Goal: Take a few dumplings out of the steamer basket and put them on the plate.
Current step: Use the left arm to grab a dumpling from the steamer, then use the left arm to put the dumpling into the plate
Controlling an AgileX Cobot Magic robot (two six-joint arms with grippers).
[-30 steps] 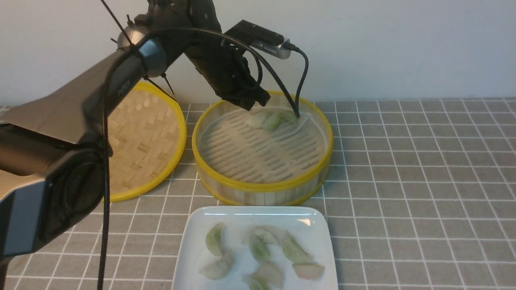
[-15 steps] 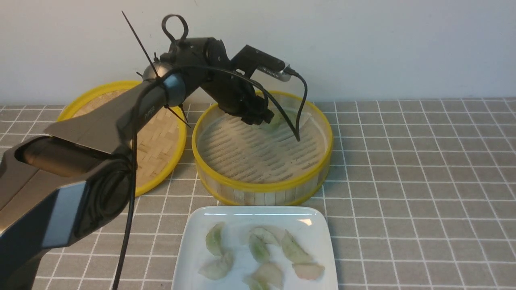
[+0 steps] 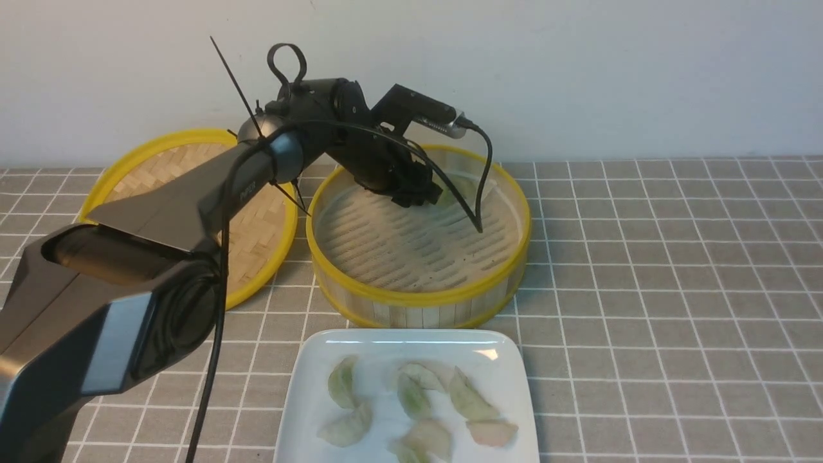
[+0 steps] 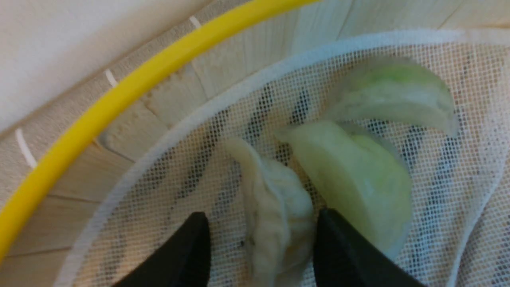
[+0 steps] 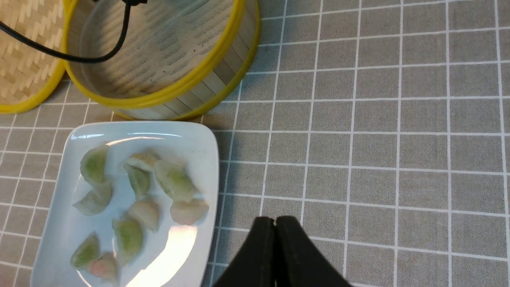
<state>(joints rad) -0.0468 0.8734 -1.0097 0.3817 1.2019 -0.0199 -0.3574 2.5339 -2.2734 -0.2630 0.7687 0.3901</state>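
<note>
Front view: the left arm reaches into the far side of the steamer basket, with the left jaws down among the dumplings. Pale lettering on the arm is too small to read. More dumplings lie on the plate at the near edge of the bench.

Left wrist view: the left jaws stand apart around a pale dumpling on the mesh liner. Its long axis runs away from the jaws toward the basket wall. A greener dumpling lies just outside one jaw.

Right wrist view: the right jaws are pressed together, holding nothing, over the bench just beside the plate.
</note>
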